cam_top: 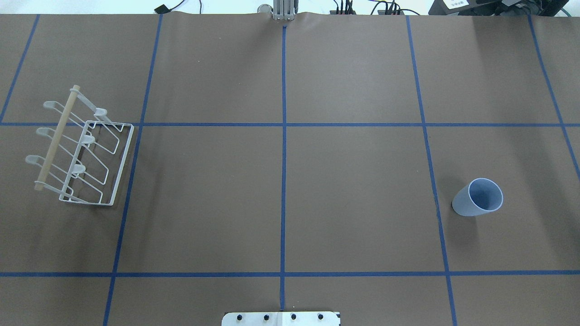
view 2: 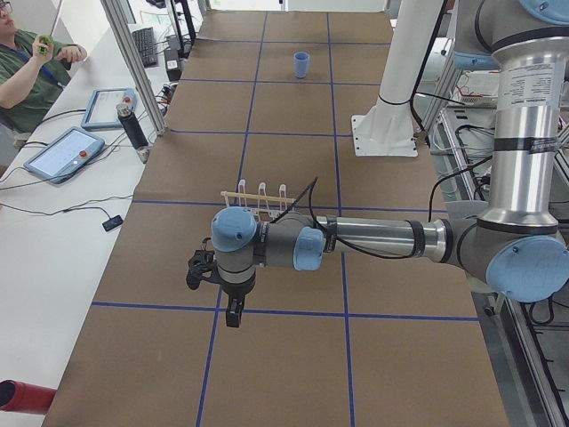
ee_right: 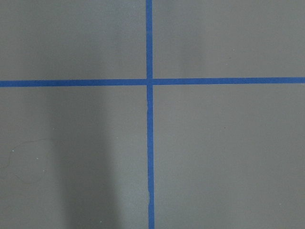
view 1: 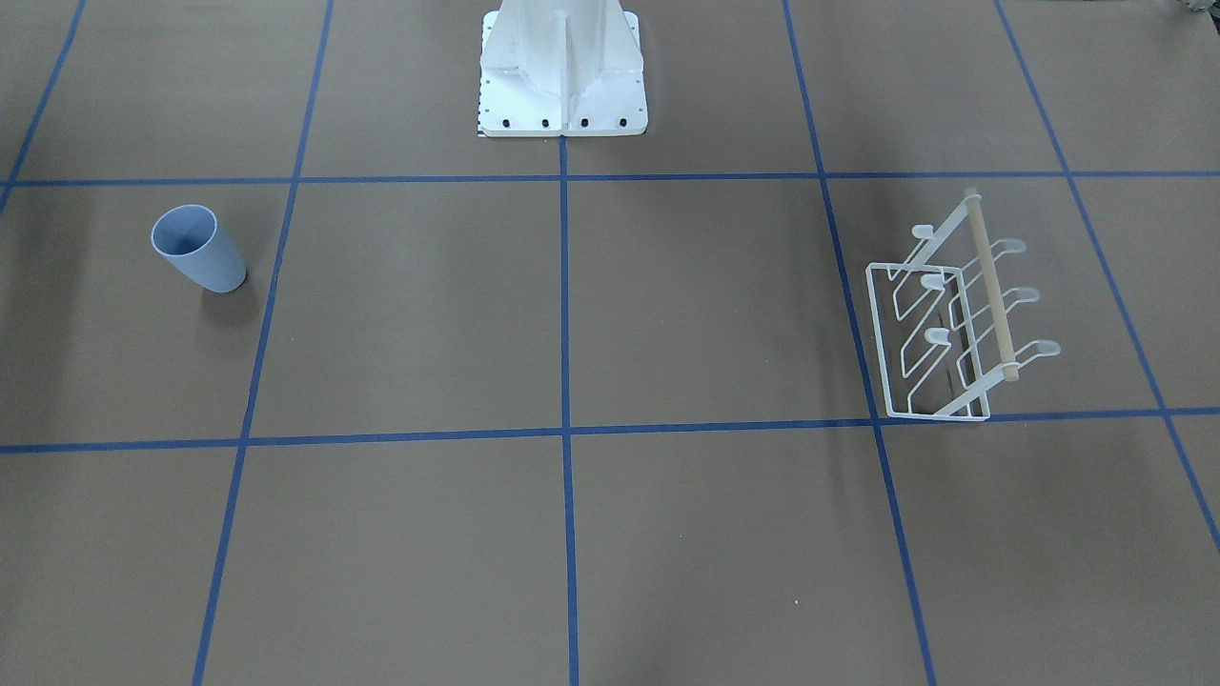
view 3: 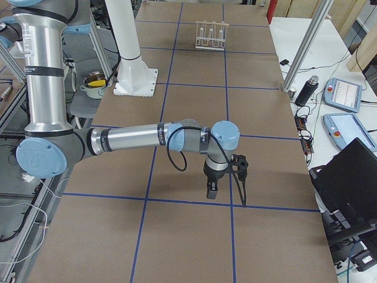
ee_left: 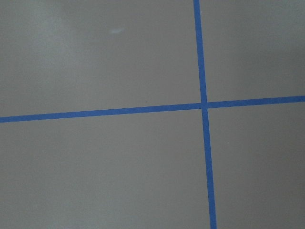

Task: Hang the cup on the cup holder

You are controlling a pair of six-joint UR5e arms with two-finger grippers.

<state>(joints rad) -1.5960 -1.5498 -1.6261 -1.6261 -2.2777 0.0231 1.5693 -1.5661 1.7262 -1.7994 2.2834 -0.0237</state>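
cup (cam_top: 476, 199) upright, clear of jaws — ungrasped

The left pincer (view 2: 233, 313) hangs over the counter (view 2: 293, 374) near its left end. The cup holder (view 2: 262, 200) stands on the counter beyond that pincer, towards the middle. The cup (view 2: 302, 64) stands upright well beyond both, towards the end where the right pincer (view 3: 210, 191) hangs.

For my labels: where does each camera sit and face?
Front-facing: across the table, facing robot's base; no arms.
Overhead: behind robot, looking down; base edge only.
Exterior left: left table end; left arm near.
Exterior right: right table end; right arm near.
Left wrist: down on blue tape; no fingers.
Right wrist: likewise.
Front-facing, overhead share cup, cup holder.
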